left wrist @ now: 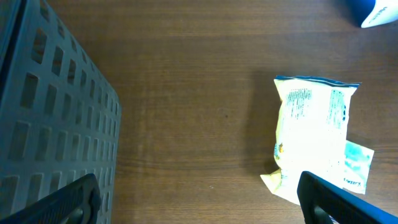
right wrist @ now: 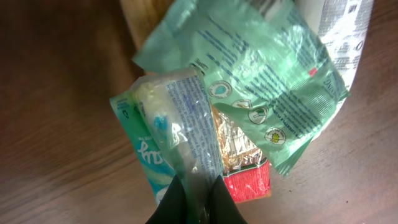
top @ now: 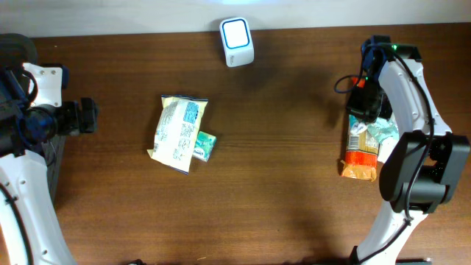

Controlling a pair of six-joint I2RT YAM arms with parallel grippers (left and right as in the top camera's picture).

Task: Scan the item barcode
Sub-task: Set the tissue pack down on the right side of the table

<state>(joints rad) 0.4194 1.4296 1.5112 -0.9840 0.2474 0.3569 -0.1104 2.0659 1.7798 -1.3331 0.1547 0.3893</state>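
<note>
Packet (right wrist: 180, 118), clear-wrapped, blue print, was pinched at one end by the right gripper (right wrist: 196, 196), over the snack pile (top: 360, 158) well right of the scanner (top: 237, 42). Left gripper (top: 87, 116) stood spread, far left of scanner. Risk: slick film slipping out; crumpled wrap hiding the barcode.

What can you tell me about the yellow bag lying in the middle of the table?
The yellow bag is a crinkled, plastic-looking pouch, pale yellow with blue print and a dark blue top edge. It lies flat and slightly tilted on the wooden table. A small green packet touches one of its corners. No end effector holds it.
</note>
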